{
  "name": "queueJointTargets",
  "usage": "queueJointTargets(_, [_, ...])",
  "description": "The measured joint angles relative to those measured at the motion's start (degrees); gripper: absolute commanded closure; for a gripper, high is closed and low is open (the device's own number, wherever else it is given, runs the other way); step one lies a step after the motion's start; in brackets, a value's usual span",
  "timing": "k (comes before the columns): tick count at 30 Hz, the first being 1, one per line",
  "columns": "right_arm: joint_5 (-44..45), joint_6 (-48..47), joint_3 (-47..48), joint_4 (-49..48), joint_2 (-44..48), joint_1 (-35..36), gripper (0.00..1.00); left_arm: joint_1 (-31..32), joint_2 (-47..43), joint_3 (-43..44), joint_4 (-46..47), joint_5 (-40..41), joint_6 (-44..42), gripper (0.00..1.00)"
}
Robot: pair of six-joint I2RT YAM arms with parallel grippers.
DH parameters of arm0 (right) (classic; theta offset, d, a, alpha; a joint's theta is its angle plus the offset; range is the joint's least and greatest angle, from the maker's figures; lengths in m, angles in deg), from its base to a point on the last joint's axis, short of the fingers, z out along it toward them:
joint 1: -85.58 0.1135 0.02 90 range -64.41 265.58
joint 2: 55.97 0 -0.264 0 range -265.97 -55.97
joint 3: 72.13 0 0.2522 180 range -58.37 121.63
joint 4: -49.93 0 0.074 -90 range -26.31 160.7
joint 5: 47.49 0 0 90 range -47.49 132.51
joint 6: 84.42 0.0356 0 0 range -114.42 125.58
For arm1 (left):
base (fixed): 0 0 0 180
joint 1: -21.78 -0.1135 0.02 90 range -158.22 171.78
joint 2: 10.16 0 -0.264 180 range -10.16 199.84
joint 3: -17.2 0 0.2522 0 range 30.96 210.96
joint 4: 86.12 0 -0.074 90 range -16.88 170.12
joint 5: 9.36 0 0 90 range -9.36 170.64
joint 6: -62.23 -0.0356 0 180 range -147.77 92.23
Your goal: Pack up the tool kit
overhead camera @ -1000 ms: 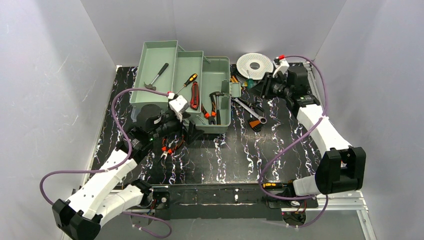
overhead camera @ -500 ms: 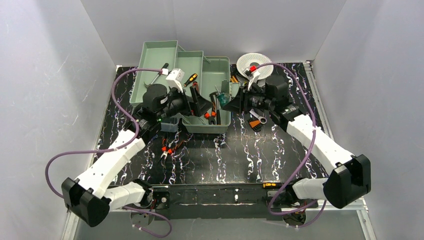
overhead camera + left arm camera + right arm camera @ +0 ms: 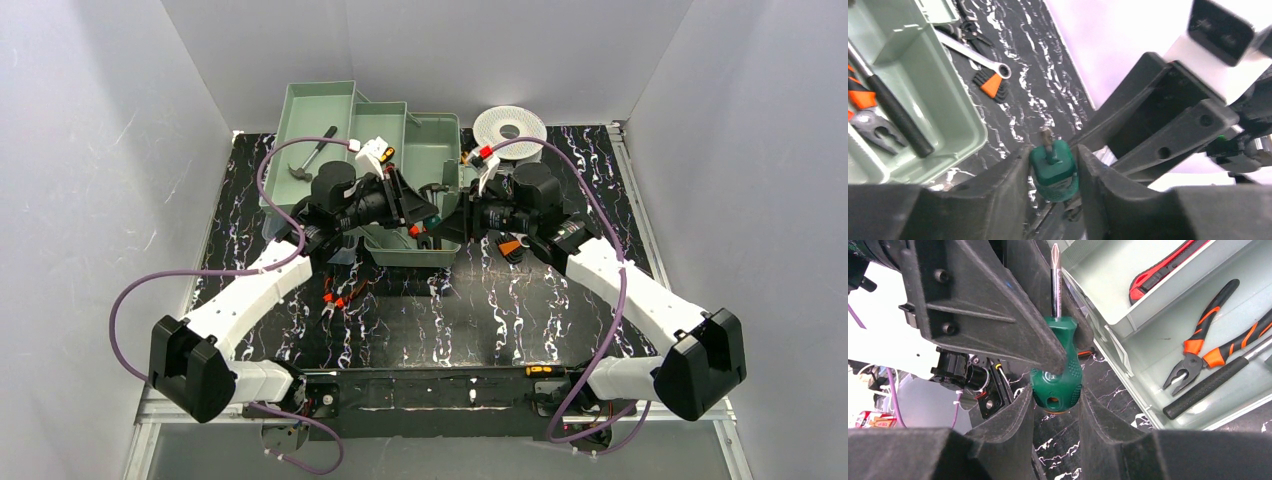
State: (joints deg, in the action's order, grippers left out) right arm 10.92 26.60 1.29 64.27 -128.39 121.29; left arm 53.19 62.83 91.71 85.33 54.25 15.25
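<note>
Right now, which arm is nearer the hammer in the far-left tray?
Left. The left arm has its wrist close by the hammer, at its near-right side; the right arm is across the toolbox, off its right end.

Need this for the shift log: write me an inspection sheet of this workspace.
Surface: black marbled table, tools scattered on it.
Job's things: toolbox open; hammer, pliers and red knife in its trays; wrench lying outside on the table; green screwdriver held near the box's right end.
Clutter: white spool by the toolbox's back right corner.
Grippers: left gripper and right gripper, fingers of both closed on the screwdriver's handle.
Cables: purple cable looping from each arm.
Surroundings: plain grey walls; a red-and-white item and some cables seen beyond the table.
</note>
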Motion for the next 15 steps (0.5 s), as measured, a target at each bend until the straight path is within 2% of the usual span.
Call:
queueJointTargets(1, [0.11, 0.00, 0.00, -0.37, -0.07, 0.07, 0.79, 0.04, 0.04, 0.00, -0.70, -0.09, -0.15, 1.00])
queueJointTargets(2, [0.15, -0.15, 0.02, -0.39, -0.09, 0.07, 0.66, 0.04, 0.09, 0.00, -1.25, -0.09, -0.20, 1.00])
queueJointTargets(5, [1.11, -0.59, 0.02, -0.17, -0.44, 0.39, 0.39, 0.04, 0.13, 0.87, -3.32, 0.57, -2.12, 1.00])
queueJointTargets(7, [2.29, -0.17, 0.00, -0.33, -0.33, 0.70, 0.28, 0.13, 0.37, 3.17, -7.67, 2.47, -5.68, 1.00])
queueJointTargets(10, [6.10, -0.22, -1.20, -1.14, 1.46, 0.68, 0.21, -0.09, 1.29, 9.40, -16.61, 8.70, -12.98, 1.00])
queueJointTargets(15, [13.81, -0.39, -5.64, -1.53, 7.80, 0.57, 0.20, -0.61, 8.11, 26.34, -28.06, 24.13, -27.50, 1.00])
